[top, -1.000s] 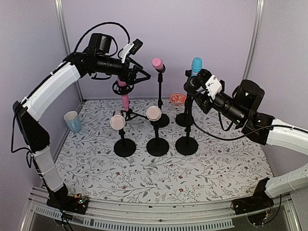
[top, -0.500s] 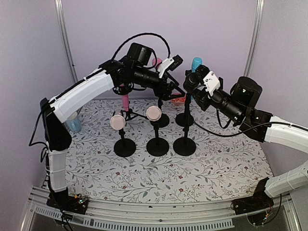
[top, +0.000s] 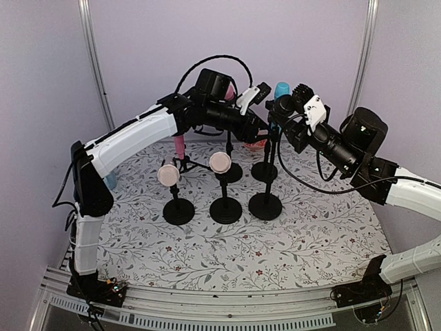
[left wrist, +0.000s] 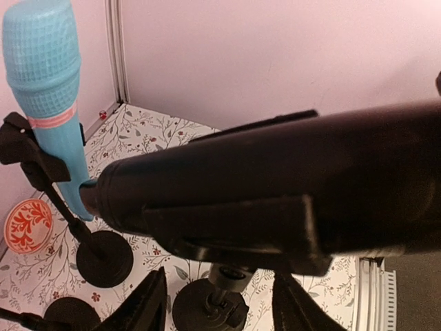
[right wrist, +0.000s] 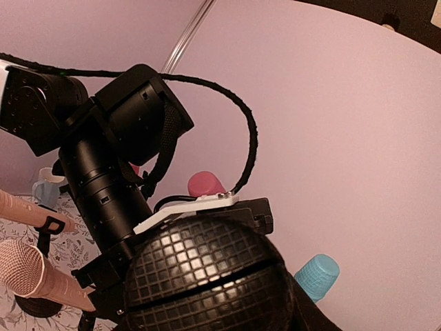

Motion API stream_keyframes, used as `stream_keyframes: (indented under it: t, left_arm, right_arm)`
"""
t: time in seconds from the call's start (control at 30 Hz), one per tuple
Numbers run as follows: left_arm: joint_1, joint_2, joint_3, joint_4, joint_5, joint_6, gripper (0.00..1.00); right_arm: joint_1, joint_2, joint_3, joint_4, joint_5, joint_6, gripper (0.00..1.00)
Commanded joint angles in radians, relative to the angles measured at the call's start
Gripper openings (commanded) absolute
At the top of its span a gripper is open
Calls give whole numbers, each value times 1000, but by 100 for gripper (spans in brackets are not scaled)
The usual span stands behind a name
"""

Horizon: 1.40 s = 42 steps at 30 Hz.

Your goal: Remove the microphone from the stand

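The black microphone (top: 298,95) points toward the front over its black stand (top: 265,205). My right gripper (top: 293,114) is shut on its body; in the right wrist view the grille head (right wrist: 207,276) fills the frame and hides the fingers. My left gripper (top: 265,131) has reached across to the stand just under the microphone. In the left wrist view the microphone body (left wrist: 275,172) crosses the frame with the clip beneath it. The two fingertips (left wrist: 148,303) stand apart on either side of the stand's stem (left wrist: 227,279), with a gap on each side.
A blue microphone (top: 281,91) stands on its own stand just behind. Two pale pink microphones (top: 167,174) (top: 220,163) on stands and a pink one (top: 179,146) lie to the left. A red-patterned dish (left wrist: 27,224) sits by the back wall, a cup (right wrist: 47,189) at far left.
My left arm swung right from the pink microphone to the black microphone's stand, its jaws narrowing. My right gripper shifted the black microphone slightly up and right.
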State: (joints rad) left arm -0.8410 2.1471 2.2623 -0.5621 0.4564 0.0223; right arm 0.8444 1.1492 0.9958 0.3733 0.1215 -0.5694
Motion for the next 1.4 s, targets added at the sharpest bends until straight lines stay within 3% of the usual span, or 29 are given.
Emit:
stream_keyframes:
  t: [0.0, 0.2, 0.4, 0.73, 1.37]
  left_arm:
    - [-7, 30, 37, 51, 70, -62, 51]
    - [-7, 43, 37, 51, 146, -82, 38]
    - [-6, 55, 34, 58, 138, -84, 33]
    - [10, 69, 40, 106, 47, -146, 2]
    - [-5, 101, 26, 131, -201, -124, 0]
  right_arm:
    - [8, -29, 38, 167, -18, 23, 0]
    - [7, -14, 53, 185, -45, 52, 0]
    - [7, -9, 67, 182, -65, 52, 0]
    - [7, -58, 55, 129, -81, 34, 0]
    - [7, -214, 76, 39, -85, -13, 0]
